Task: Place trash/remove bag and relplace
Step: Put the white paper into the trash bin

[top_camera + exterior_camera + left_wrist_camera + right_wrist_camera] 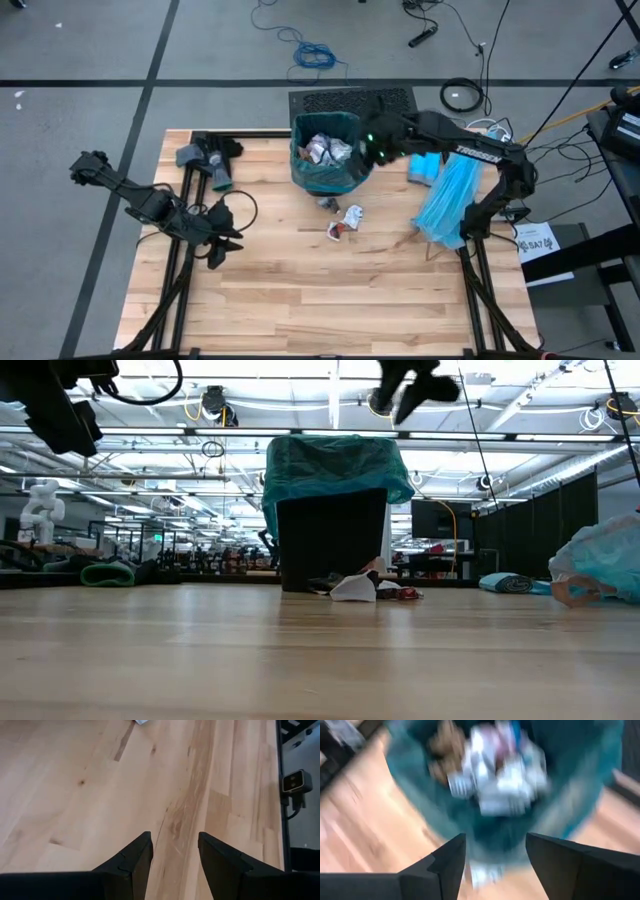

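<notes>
The black square bin stands at the table's far middle, lined with the dark teal bag, whose top is folded over the rim. Crumpled white, brown and purple trash fills it. More scraps lie on the wood just in front of the bin. My right gripper is open and empty. It hovers above the bin's right rim, looking down on the trash. My left gripper is open over bare wood at the table's left.
A paler sky-blue plastic bag lies at the table's right edge, with a folded blue item beside it. Grey-blue bundles sit at the far left corner. A black mat lies behind the bin. Bare wood spans the near half.
</notes>
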